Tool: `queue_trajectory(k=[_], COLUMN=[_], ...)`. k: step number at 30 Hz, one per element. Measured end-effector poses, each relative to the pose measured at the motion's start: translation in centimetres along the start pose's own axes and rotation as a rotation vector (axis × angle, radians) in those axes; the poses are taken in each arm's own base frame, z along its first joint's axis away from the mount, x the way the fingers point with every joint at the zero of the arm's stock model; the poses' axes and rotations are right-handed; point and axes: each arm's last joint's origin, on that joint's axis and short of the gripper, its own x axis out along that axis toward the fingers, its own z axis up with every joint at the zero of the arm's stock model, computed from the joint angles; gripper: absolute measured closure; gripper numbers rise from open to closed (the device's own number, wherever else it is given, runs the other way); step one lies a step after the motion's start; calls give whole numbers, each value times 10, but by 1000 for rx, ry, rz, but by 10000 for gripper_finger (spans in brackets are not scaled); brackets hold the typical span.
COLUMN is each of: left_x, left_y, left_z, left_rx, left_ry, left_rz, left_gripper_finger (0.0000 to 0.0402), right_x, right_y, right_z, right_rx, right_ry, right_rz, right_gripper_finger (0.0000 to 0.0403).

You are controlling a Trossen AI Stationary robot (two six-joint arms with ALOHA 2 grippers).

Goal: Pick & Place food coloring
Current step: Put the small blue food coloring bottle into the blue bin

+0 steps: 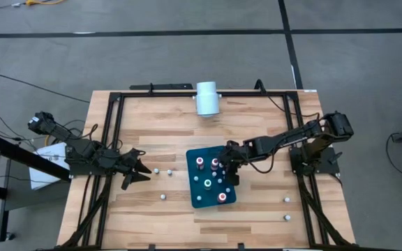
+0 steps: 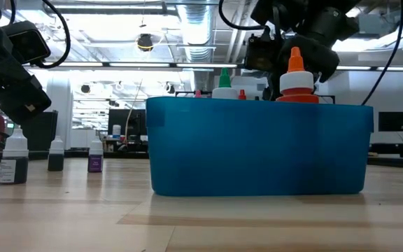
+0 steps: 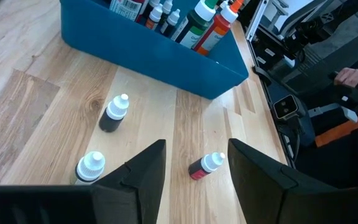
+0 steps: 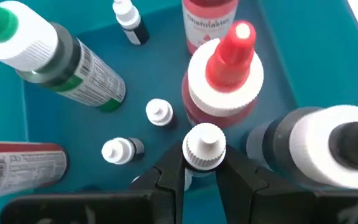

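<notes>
A teal tray [image 1: 195,198] in the middle of the table holds several food coloring bottles, among them a red-topped one [image 4: 227,68] and a green-topped one [image 4: 48,53]. My right gripper [image 4: 201,163] reaches down into the tray and is shut on a small white-capped bottle [image 4: 204,145]. At the table's left, my left gripper [image 3: 194,168] stands open above the bare wood. A small red bottle [image 3: 205,166] stands upright beyond the fingers, untouched. Two more small bottles [image 3: 114,113] [image 3: 89,168] stand on the wood nearby. My right gripper pinches the small bottle just under its ribbed white cap [image 4: 194,158] between its two fingertips. The fingers come from above, slanting down into the tray. The bottle stands upright among the other bottles; whether its foot rests on the tray floor is hidden.
A large white cylinder [image 1: 206,98] lies at the table's far edge. Loose small bottles stand left of the tray [image 1: 156,170] [image 1: 162,196] and near the right front corner [image 1: 287,200] [image 1: 287,217]. Black frame rails [image 1: 110,139] run along both sides of the table.
</notes>
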Motion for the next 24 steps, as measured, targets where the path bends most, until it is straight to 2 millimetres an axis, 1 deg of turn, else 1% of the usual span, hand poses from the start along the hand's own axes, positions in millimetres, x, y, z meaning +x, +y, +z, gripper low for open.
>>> queue_trajectory(k=[3, 9, 24], left_x=[0, 0, 0], left_y=[0, 0, 0], left_z=[0, 0, 0], left_rx=[0, 0, 0], left_ry=[0, 1, 0], left_rz=[0, 0, 0], left_gripper_finger=[236, 236, 236], right_x=[-1, -2, -2], right_y=[-2, -8, -6], right_z=[1, -2, -2], right_rx=[7, 20, 33], right_ry=[6, 54, 50], right_rz=[-5, -22, -16], right_gripper_finger=[337, 337, 337])
